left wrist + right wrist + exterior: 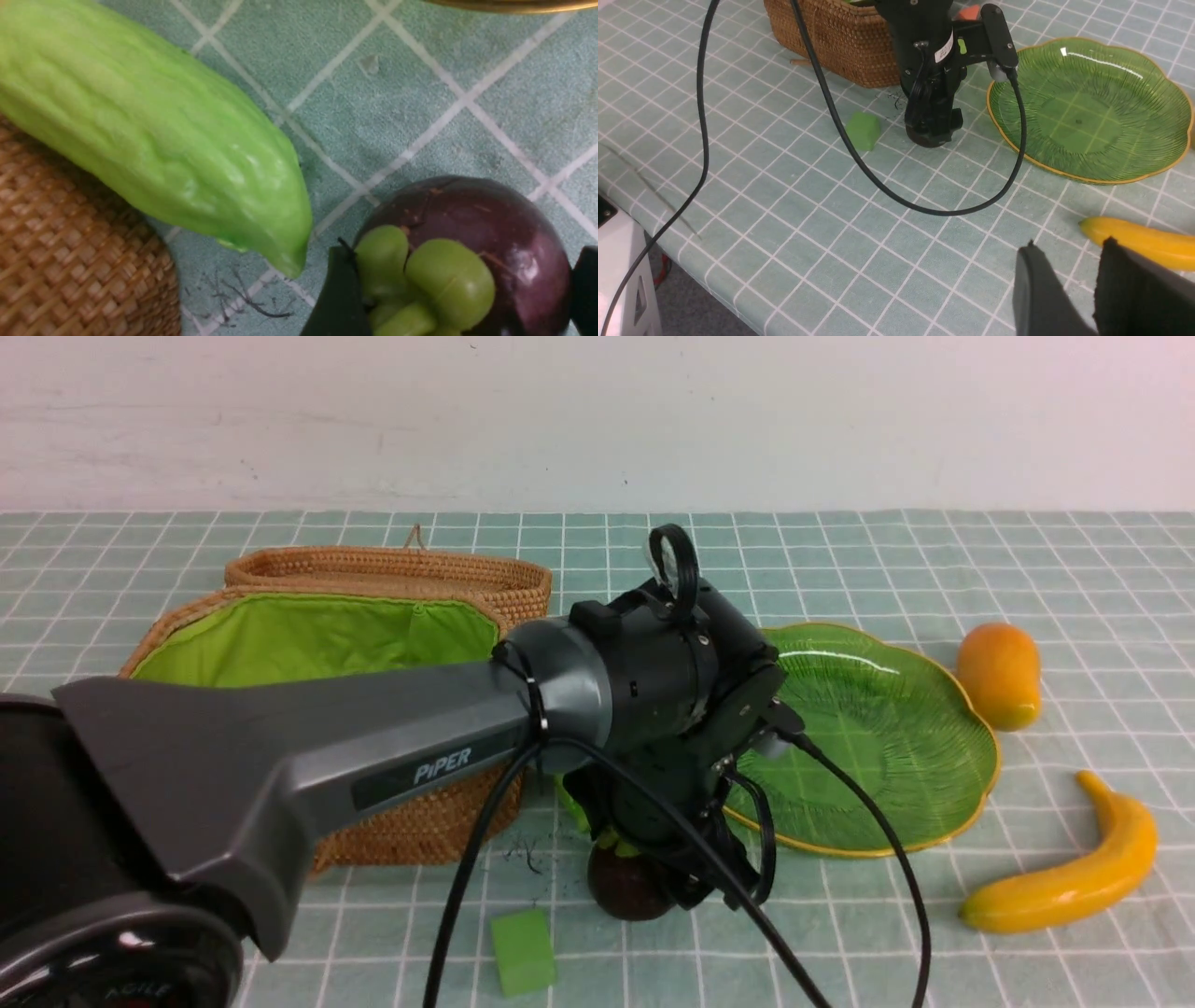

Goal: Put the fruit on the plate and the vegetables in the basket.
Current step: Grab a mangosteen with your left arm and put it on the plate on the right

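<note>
A round dark purple mangosteen (467, 210) with a green lobed cap rests on the cloth between the basket (420, 821) and the plate (887, 737). My left gripper (462, 261) is down over it, open, one finger on each side. The light green bumpy gourd (154, 140) lies against the wicker basket (70, 261) just beside the mangosteen (630, 896). The green leaf-shaped plate (1087, 107) holds nothing. The mango (1001, 674) and the banana (1074, 873) lie to the right of the plate. My right gripper (1070, 245) hangs open above the cloth near the banana (1143, 242), holding nothing.
A small green cube (523, 950) sits on the cloth in front of the basket, left of the mangosteen. The left arm's black cables (859, 158) trail across the cloth. The table's front edge (714, 289) shows in the right wrist view.
</note>
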Action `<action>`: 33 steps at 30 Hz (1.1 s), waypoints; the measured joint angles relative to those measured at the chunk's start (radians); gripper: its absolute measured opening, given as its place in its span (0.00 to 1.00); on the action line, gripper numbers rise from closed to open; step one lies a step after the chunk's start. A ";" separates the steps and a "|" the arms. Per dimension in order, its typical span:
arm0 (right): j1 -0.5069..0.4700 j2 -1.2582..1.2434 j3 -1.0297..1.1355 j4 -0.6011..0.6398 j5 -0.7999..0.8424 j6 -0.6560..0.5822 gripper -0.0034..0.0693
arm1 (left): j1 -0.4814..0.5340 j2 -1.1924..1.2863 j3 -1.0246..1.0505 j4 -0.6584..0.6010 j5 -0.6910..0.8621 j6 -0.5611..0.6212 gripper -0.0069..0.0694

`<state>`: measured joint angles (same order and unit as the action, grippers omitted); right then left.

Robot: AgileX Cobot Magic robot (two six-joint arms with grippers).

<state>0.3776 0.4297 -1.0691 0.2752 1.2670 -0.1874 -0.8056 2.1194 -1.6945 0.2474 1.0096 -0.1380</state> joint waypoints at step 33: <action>0.000 0.000 0.003 -0.223 -0.041 0.257 0.33 | 0.002 0.209 -0.402 -0.163 -0.261 -0.067 0.96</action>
<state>0.3776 0.4297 -1.0660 0.0518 1.2260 0.0696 -0.8040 2.3286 -2.0967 0.0848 0.7484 -0.2052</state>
